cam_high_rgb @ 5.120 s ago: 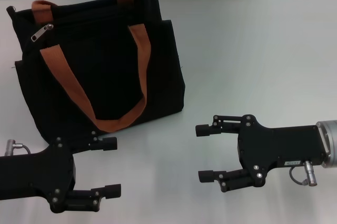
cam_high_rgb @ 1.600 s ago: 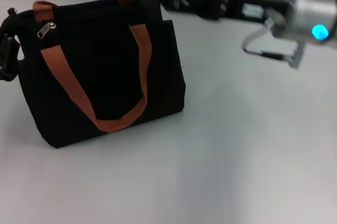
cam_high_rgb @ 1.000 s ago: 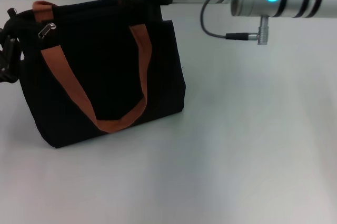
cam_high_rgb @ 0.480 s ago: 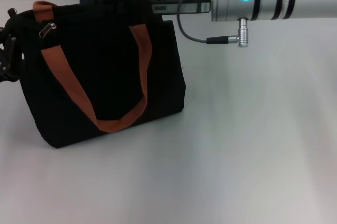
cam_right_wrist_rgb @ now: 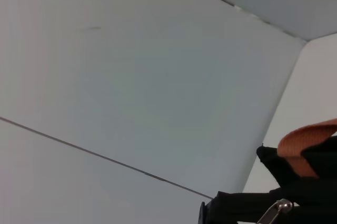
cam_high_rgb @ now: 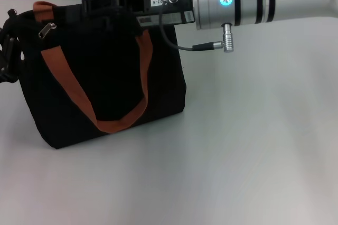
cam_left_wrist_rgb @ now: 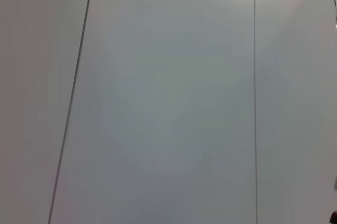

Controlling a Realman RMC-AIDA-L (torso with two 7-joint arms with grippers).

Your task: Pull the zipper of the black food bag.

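The black food bag stands upright at the left of the table, its rust-orange strap handles hanging down the front. The silver zipper pull lies at the bag's top left end. My right gripper reaches in from the right and sits over the bag's top rim, to the right of the pull; its fingers blend into the black fabric. The right wrist view shows the pull and an orange strap. My left gripper is against the bag's left end, mostly cut off.
The grey table spreads out in front of and to the right of the bag. A panelled wall stands behind. The right arm's silver cable plug hangs beside the bag's right side.
My right arm has moved left along the bag's top rim, towards the zipper pull. The bag has stayed put; the left gripper has moved to the bag's left end and closed.
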